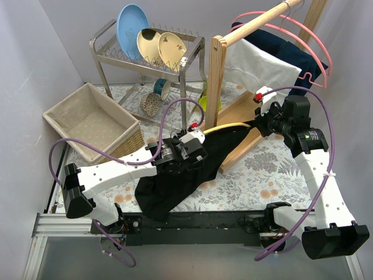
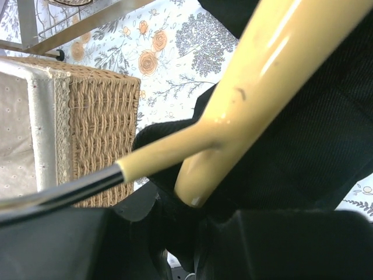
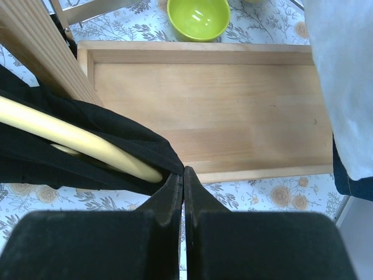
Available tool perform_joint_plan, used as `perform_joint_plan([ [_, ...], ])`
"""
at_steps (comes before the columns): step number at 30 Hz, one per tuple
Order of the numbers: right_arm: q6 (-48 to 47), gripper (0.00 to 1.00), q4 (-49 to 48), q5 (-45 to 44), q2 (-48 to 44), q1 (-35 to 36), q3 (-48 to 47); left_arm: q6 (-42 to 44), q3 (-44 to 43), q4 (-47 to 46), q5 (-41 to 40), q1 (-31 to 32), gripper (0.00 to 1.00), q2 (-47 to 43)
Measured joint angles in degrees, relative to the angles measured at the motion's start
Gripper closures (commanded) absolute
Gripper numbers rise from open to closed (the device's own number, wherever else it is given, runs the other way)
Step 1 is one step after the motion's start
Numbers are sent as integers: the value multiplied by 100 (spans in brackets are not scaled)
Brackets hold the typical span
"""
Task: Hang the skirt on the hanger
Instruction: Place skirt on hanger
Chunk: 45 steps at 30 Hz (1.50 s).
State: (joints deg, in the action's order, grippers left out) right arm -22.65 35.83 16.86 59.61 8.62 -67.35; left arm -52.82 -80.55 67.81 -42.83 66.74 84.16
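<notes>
The black skirt [image 1: 175,178] is stretched between my grippers above the flowered table, with the yellow hanger [image 1: 230,126] poking out of its upper end. My left gripper [image 1: 197,147] is shut on a fold of the skirt [image 2: 315,146]. The thick end of the hanger [image 2: 250,76] rests on that cloth just above the fingers [image 2: 87,239]. My right gripper [image 1: 259,121] is shut, its tips [image 3: 183,175] pinching the skirt's corner [image 3: 87,125] beside the hanger's rounded end [image 3: 81,143]. Only part of the hanger is hidden inside the cloth.
A wooden rack [image 1: 217,81] on a flat base [image 3: 204,105] carries white [image 1: 262,67] and navy garments and a pink hanger [image 1: 317,46]. A green bowl [image 3: 198,17] sits behind the base. A wicker basket [image 1: 93,122] stands at the left and a dish rack [image 1: 148,49] at the back.
</notes>
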Motion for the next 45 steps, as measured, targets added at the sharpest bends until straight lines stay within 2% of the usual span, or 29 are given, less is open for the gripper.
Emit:
perform_joint_plan([
  [10,-2,99,140,330,2,-195,-142,2,107,-175,-48,-15,100,210],
  [14,-79,99,356,713,2,-293,-321,-74,22,-162,-87,-50,100,363],
  [19,-476,99,614,1458,-2,-328,-520,-48,-560,354,28,-57,100,420],
  [25,-955,99,603,1174,-57,291,-485,195,-1279,1318,398,-66,100,382],
  [30,-1193,80,715,846,-85,686,-197,407,-1390,1668,778,-22,100,306],
  [32,-1259,72,796,1119,-105,815,-168,564,-1268,1368,1005,72,100,291],
  [34,-1390,71,826,1379,-214,994,-155,688,-944,1027,1255,205,100,271],
  [37,-1585,64,957,1576,-483,1047,-142,872,-455,734,1578,317,100,262],
  [38,-1657,58,1012,1646,-549,1047,-142,940,-293,664,1674,334,100,256],
  [43,-2177,42,1471,2127,-560,1047,-120,1139,-120,533,1869,339,100,201],
  [44,-2315,35,1617,2238,-514,1047,-120,1152,-120,509,1875,345,100,177],
  [45,-2509,34,1821,2446,-433,1047,-120,1172,-120,494,1882,352,100,144],
])
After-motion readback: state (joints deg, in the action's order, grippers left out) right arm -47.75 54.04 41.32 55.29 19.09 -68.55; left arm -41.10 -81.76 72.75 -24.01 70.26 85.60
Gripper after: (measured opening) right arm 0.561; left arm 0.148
